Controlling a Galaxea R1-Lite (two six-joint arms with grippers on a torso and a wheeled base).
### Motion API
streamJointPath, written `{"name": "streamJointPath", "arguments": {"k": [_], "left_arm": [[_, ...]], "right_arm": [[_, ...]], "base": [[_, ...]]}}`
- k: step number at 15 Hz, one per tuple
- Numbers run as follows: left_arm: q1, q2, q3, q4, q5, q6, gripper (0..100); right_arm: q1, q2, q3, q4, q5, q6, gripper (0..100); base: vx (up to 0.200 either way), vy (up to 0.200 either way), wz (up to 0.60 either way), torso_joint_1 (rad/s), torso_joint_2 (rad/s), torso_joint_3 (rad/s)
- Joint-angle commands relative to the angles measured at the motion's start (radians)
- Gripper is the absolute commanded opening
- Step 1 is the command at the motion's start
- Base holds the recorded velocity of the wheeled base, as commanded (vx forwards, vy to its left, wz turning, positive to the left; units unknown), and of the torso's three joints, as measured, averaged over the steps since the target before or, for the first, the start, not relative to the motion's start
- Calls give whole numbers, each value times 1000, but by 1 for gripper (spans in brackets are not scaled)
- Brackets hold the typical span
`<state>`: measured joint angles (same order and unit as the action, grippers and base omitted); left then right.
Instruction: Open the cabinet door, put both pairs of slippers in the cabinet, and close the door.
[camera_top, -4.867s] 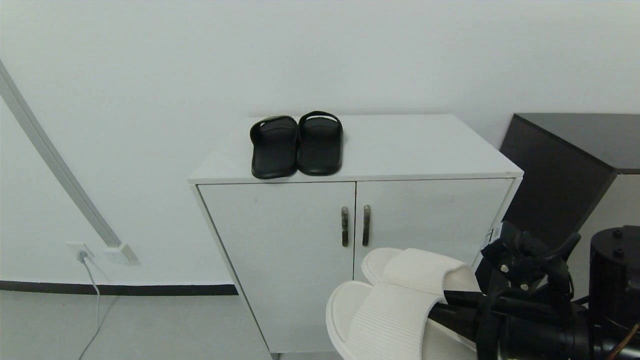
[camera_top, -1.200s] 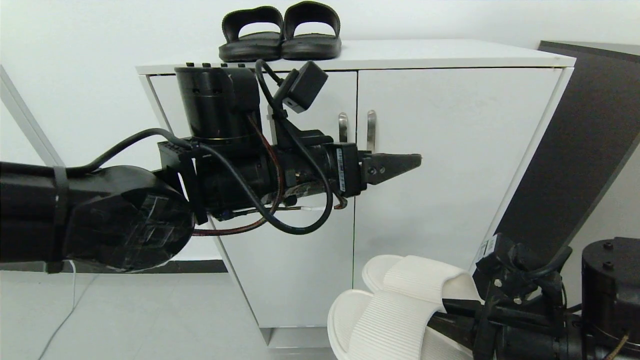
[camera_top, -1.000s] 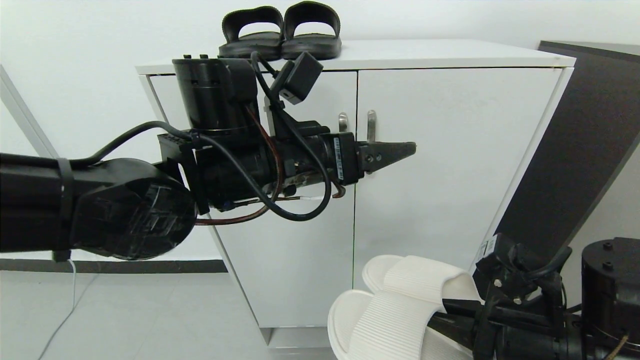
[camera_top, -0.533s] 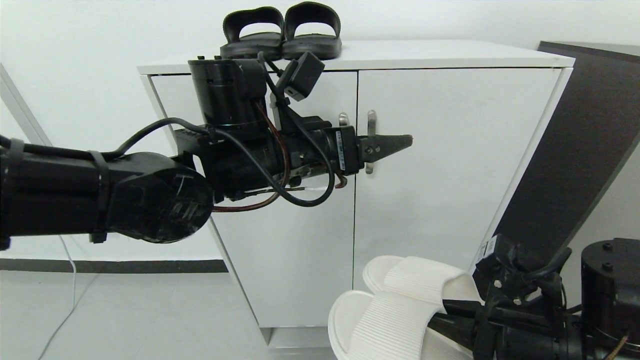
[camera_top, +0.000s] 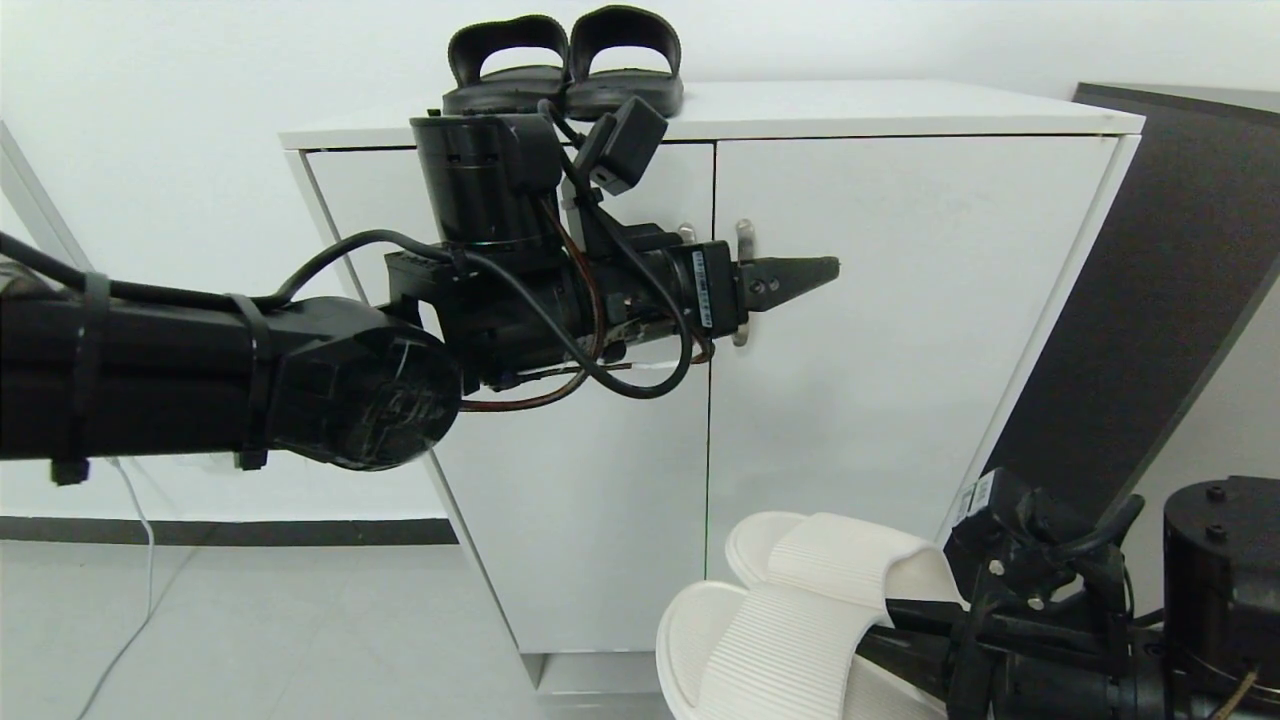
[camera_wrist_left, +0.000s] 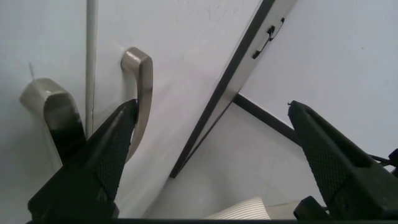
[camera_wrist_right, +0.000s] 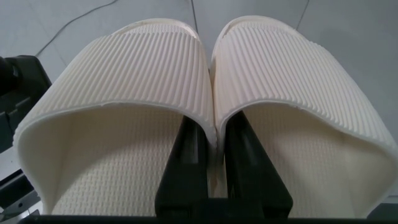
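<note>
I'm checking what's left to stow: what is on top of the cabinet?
A pair of black slippers, side by side toward the left of the cabinet top. The left arm covers part of their front edges.

cab doors (camera_top: 900, 300) shut, blocking interior, L gripper (camera_wrist_left: 211, 106) jaws wide beside R handle (camera_wrist_left: 142, 74), black slippers (camera_top: 565, 65) on top

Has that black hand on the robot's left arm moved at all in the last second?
Yes. The black left hand has risen, from low on the right door's silver metal handle to around its middle.
</note>
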<state>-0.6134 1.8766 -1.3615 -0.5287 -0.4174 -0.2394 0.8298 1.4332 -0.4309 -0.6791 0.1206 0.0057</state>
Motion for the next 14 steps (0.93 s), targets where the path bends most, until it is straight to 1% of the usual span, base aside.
{"name": "streamJointPath", "arguments": {"k": [1,4,8,11,12,14], "left_arm": [[-3,7,-2,4,0,-1,100],[-14,16,-7,3,0,-1,100],[-14,1,-4,3,5,-8,100],[-14,-4,4,-5,5,-6,100],[-14,-4,5,-5,5,-6,0],[-12,-7,9,-5,5,-9,0]], "right_arm": [[2,1,0,0,1,0,0],[2,1,1,0,1,0,0],[6,0,4,0,1,-1,0],[6,-2,6,0,2,-1,0],[6,-2,6,0,2,0,0],[6,-2,6,0,2,-1,0]], "base": [[0,0,0,0,0,0],[0,0,0,0,0,0],[0,0,0,0,0,0],[0,0,0,0,0,0],[0,0,0,0,0,0],[0,0,0,0,0,0]]}}
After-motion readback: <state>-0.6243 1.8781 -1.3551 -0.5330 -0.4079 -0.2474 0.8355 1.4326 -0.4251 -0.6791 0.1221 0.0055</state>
